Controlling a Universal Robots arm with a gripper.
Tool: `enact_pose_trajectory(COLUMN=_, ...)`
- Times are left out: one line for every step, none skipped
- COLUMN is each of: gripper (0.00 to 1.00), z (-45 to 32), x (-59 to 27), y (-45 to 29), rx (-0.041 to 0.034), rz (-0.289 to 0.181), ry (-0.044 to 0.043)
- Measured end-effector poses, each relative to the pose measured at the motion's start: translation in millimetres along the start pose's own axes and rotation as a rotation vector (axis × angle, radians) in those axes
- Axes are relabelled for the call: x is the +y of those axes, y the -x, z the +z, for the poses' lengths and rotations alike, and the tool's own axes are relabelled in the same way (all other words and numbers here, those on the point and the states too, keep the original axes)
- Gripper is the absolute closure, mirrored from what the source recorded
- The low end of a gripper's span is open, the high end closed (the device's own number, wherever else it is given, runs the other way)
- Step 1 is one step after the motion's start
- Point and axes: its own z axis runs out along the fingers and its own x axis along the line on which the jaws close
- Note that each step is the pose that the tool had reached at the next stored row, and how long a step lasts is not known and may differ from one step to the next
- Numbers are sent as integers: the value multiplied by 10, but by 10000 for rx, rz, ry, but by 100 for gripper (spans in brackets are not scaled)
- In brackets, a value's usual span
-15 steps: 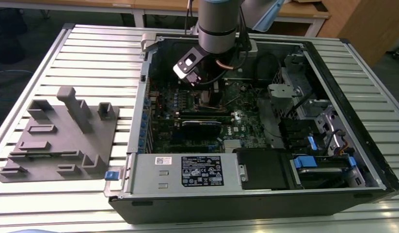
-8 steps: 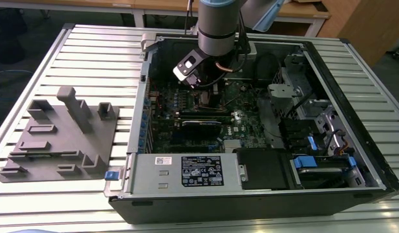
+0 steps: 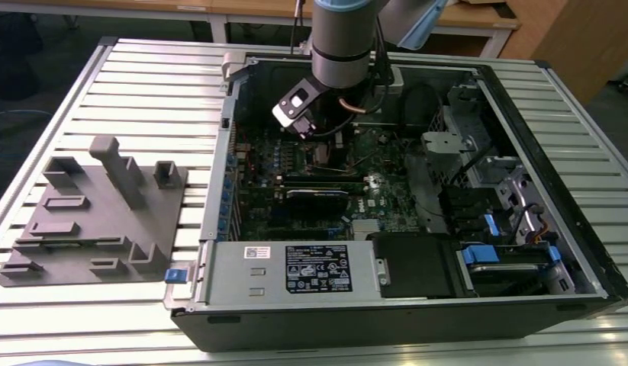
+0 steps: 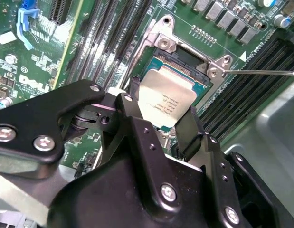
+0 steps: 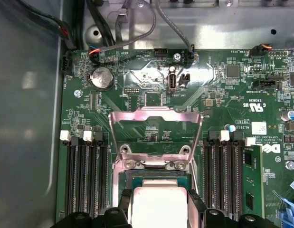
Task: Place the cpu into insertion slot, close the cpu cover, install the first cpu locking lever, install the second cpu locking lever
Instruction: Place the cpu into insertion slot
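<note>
The gripper (image 4: 160,114) is clenched on the chip (image 4: 168,97), its fingers (image 4: 187,130) pressing two opposite edges; the chip hangs directly over the socket (image 4: 177,54) on the green board (image 5: 222,95), and I cannot tell whether it touches the socket floor yet. The cover (image 5: 156,115) is swung back and stands clear of the opening; a thin lever (image 4: 265,72) sticks out to one side, also out of the way. As I judge it, doing this step well means keeping the chip flat and square to the socket walls, matching its corners to the frame, and going straight down with no sideways slide, since the contacts underneath would bend easily; the grip ought to loosen only when the chip sits level all round.
</note>
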Motion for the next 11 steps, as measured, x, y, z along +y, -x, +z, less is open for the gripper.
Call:
enact_pose_trajectory(gripper=46, z=1, x=0, y=-9, rx=1, rz=0, ry=1)
enact_pose_trajectory(gripper=46, z=1, x=0, y=-17, rx=0, rz=0, ry=0)
enact_pose_trajectory(gripper=46, z=3, x=0, y=-20, rx=2, rz=0, ry=1)
enact_pose_trajectory(gripper=46, z=8, x=0, y=-21, rx=4, rz=-1, ry=2)
enact_pose_trajectory(gripper=46, z=15, x=-1, y=-20, rx=1, rz=-1, ry=-1)
enact_pose_trajectory(gripper=46, z=25, x=-2, y=-20, rx=-1, rz=-1, ry=-4)
enact_pose_trajectory(gripper=46, z=37, x=-3, y=-19, rx=-1, rz=0, ry=-7)
enact_pose_trajectory(gripper=46, z=49, x=-4, y=-19, rx=-1, rz=1, ry=-9)
enact_pose_trajectory(gripper=46, z=55, x=-5, y=-19, rx=-5, rz=1, ry=-12)
enact_pose_trajectory(gripper=46, z=57, x=-5, y=-19, rx=-8, rz=1, ry=-12)
enact_pose_trajectory(gripper=46, z=57, x=-5, y=-18, rx=-12, rz=0, ry=-14)
